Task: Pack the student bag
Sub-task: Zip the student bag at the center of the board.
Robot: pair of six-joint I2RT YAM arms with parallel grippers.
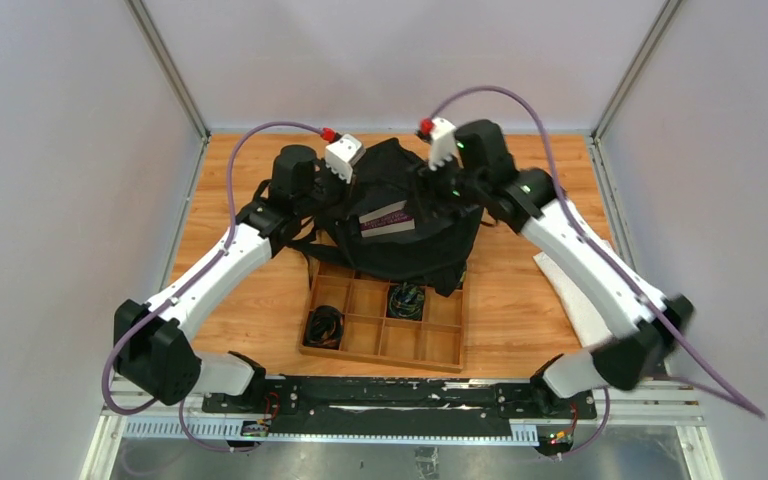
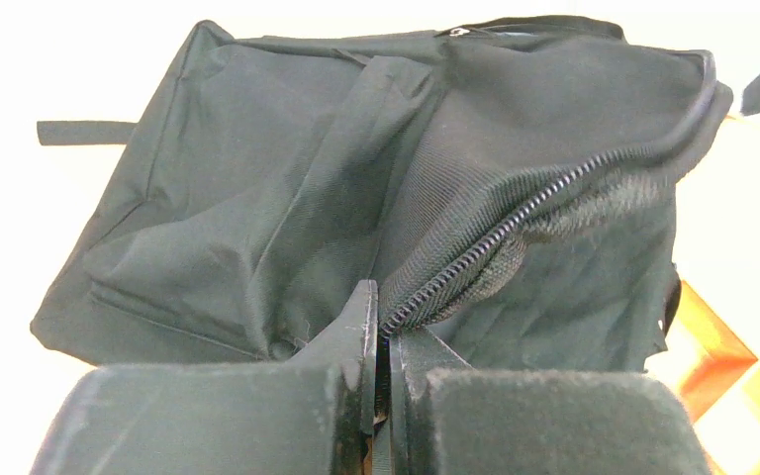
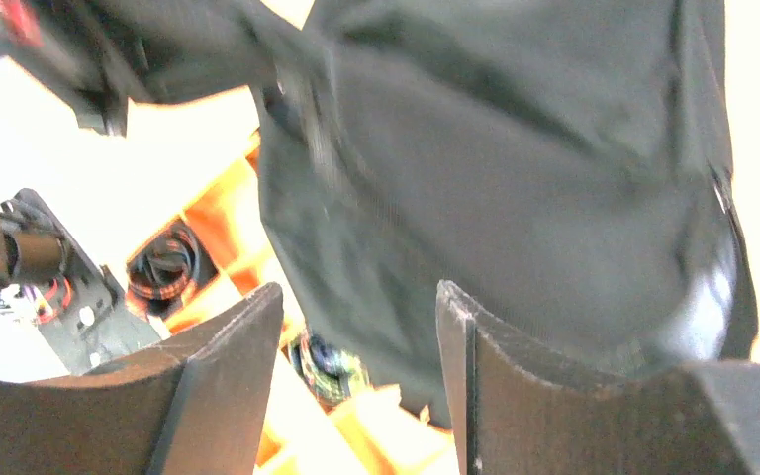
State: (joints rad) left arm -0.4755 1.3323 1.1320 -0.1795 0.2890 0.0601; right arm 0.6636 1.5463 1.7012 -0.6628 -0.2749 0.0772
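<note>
Both sides are up at the student bag (image 1: 400,215). It sits in the far middle of the table (image 1: 505,300), a slumped heap of black fabric. Its near part is draped over the far edge of the wooden compartment tray (image 1: 380,357). The tray is in the near middle of the table, close to the near edge.

I read the left gripper (image 2: 381,332) as clenched, jaws together on the bag's zipper (image 2: 515,213) edge. In the left wrist view the zipper tape runs diagonally down to the left into the pinch. The zipper is undone along that stretch, and the edge curls up and away to the right. One black strap (image 2: 79,132) sticks out flat on the bag's left in that view.

I read the right gripper (image 3: 359,317) as released, with a clear gap between the fingers (image 3: 228,346) and no grip on anything. Bag fabric hangs just beyond the tips; I can't tell if it touches. That view is blurred.

From the top view, the left gripper is just left of the bag's middle and the right gripper just right of it. A striped label (image 1: 385,220) is on the bag's upper face.

Tray contents I can see:
- A black cable coil (image 1: 323,326) in the leftmost column.
- A multicoloured cable coil (image 1: 407,298) in a compartment right at the bag's near edge.

A white flat sheet (image 1: 572,295) lies toward the table's right edge, partly under the right arm (image 1: 580,255). Cloth or paper, I can't tell.
</note>
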